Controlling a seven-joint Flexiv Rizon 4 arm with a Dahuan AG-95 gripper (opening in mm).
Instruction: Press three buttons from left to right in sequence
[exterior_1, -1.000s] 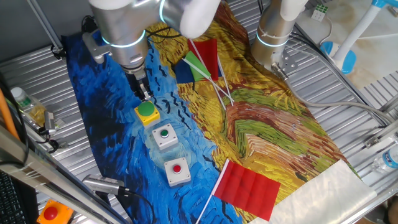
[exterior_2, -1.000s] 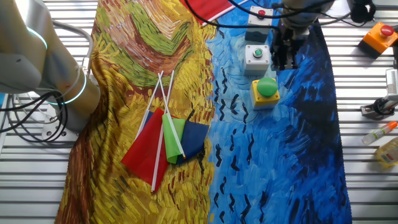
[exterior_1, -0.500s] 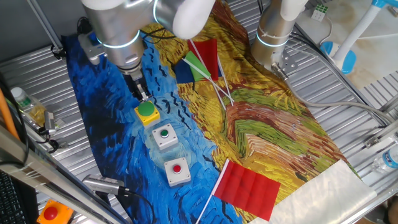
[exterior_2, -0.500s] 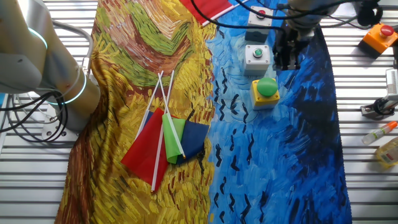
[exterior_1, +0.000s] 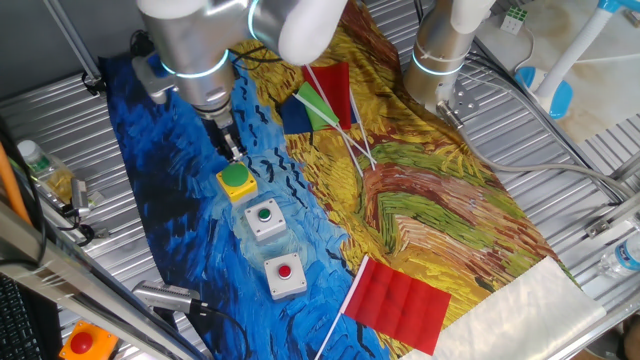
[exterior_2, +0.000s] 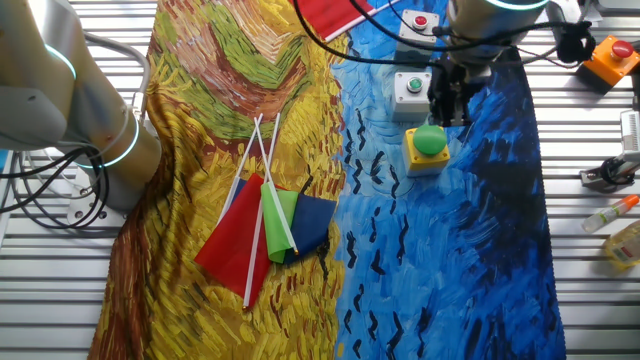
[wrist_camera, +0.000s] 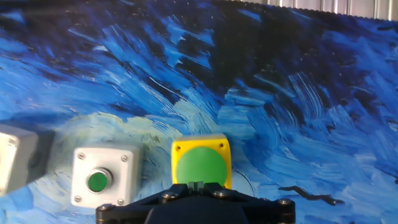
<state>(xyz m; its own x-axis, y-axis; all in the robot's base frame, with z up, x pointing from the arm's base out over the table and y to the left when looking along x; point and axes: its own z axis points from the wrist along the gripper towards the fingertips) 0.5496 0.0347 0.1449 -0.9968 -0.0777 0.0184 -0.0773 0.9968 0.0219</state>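
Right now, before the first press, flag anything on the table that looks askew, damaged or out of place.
Nothing stands out. The yellow box, the grey green-button box and the grey red-button box sit flat in a row on the cloth, which lies smooth. The end effector hangs by the yellow box.

The pincer (exterior_1: 237, 155) has shifted toward the yellow button box (exterior_1: 236, 181).

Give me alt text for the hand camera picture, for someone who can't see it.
A yellow box with a big green dome button sits low in the middle, just past the dark gripper body at the bottom edge. To its left is a grey box with a small green button, all on a blue swirly painted cloth.
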